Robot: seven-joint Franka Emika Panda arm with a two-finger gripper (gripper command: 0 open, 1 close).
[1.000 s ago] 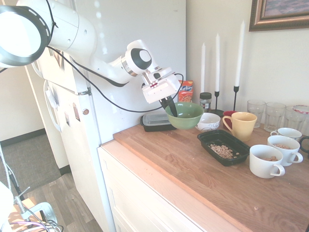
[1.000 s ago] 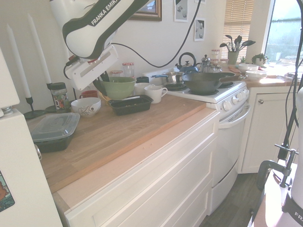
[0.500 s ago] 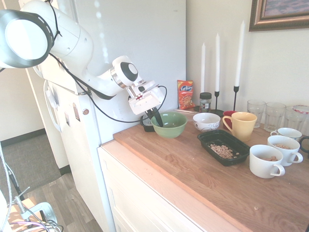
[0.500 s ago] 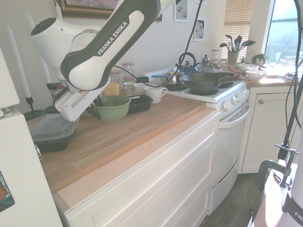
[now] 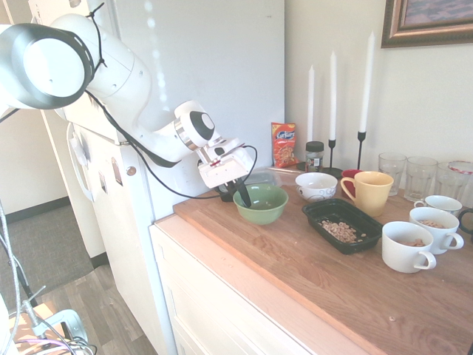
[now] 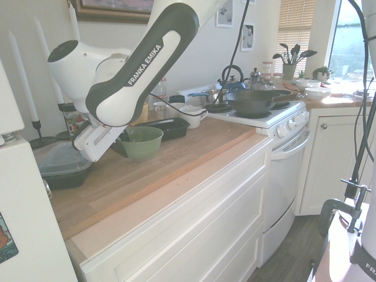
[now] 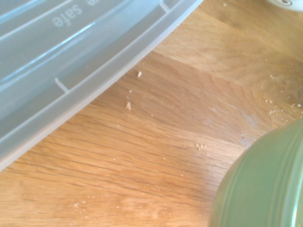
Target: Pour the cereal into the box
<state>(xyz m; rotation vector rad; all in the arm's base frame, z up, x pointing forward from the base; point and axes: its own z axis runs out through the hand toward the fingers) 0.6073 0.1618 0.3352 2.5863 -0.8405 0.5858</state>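
The box (image 5: 341, 225) is a shallow black tray on the wooden counter, with a small heap of tan cereal (image 5: 341, 232) inside it. In the second exterior view the box (image 6: 161, 128) lies just behind the green bowl. My gripper (image 5: 242, 194) is shut on the near rim of the green bowl (image 5: 261, 203), one dark finger reaching inside. The bowl (image 6: 140, 142) stands upright, low at the counter's fridge end, well apart from the box. Whether it touches the wood I cannot tell. The wrist view shows the bowl's green side (image 7: 265, 184) over bare wood with crumbs.
A black container with a clear lid (image 6: 64, 161) sits close behind the gripper. Beyond the bowl stand a white patterned bowl (image 5: 316, 186), a yellow mug (image 5: 367, 192), white cups (image 5: 406, 248), glasses (image 5: 419, 176), candles (image 5: 331, 96) and a snack packet (image 5: 283, 144). A stove (image 6: 258, 106) adjoins the counter.
The arm has carried the green bowl down and away from the box toward the fridge end. The bowl went from raised and tilted to low and upright.
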